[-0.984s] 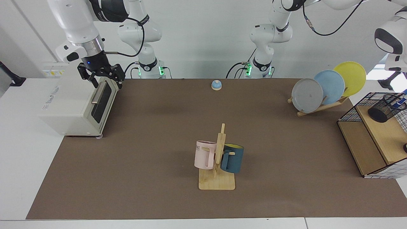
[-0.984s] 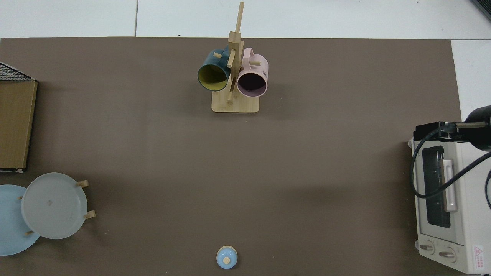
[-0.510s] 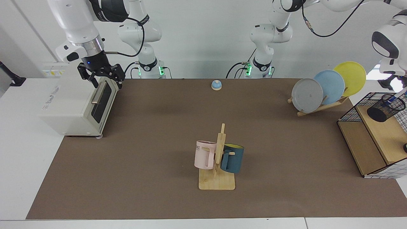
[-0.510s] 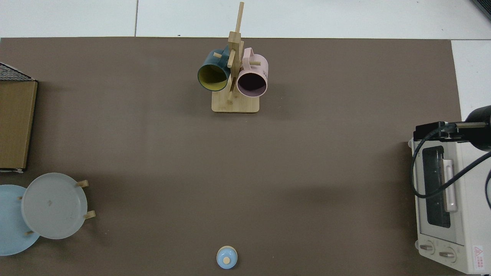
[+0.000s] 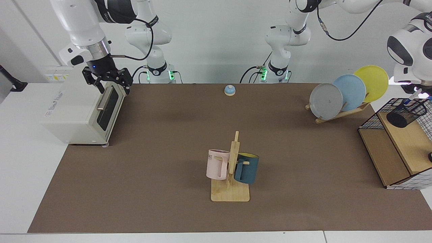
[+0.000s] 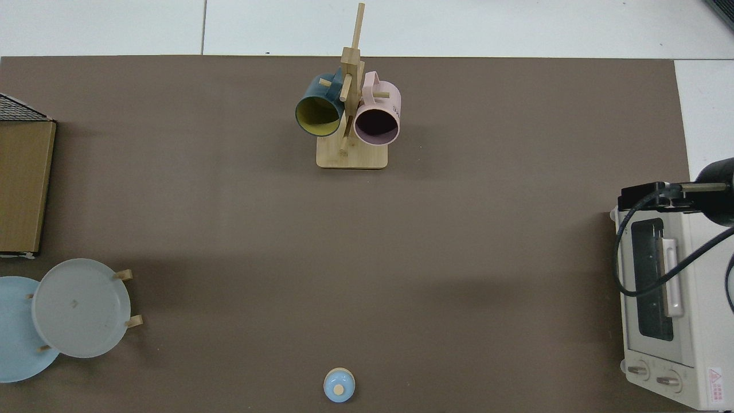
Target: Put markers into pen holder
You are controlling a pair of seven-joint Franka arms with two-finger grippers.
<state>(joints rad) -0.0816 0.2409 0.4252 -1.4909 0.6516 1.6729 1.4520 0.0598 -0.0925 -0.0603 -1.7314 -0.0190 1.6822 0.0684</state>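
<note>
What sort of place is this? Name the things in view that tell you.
Probably a robotics lab set up as a mock kitchen or home: two robot arms bolted at a table, with a toaster oven, a mug rack and plates laid out.

My left gripper holds the marker over the tilted pen holder; my right gripper waits above the toaster oven.

Probably a robotics lab: two arm bases bolted behind a prop-laden table.
</note>
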